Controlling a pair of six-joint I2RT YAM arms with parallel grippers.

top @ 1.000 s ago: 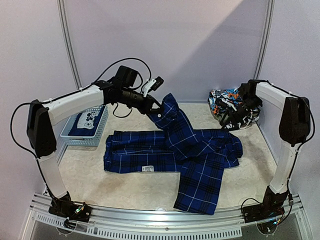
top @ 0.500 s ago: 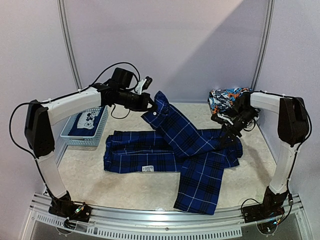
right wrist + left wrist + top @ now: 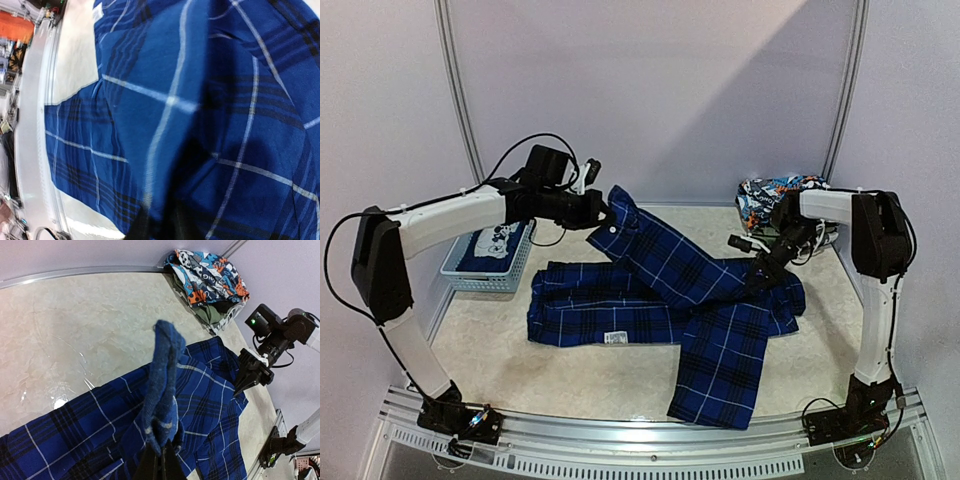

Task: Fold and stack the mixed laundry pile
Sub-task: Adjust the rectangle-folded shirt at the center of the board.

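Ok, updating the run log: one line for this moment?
left jaws: shut on blue-and-black plaid shirt, sleeve lifted | right jaws: at shirt's edge, grip unclear

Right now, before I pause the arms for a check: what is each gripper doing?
Left gripper: closed on a cuff of the plaid shirt.
Right gripper: closing on the same shirt.

Left jaws hold plaid shirt sleeve; right jaws perhaps gripping.
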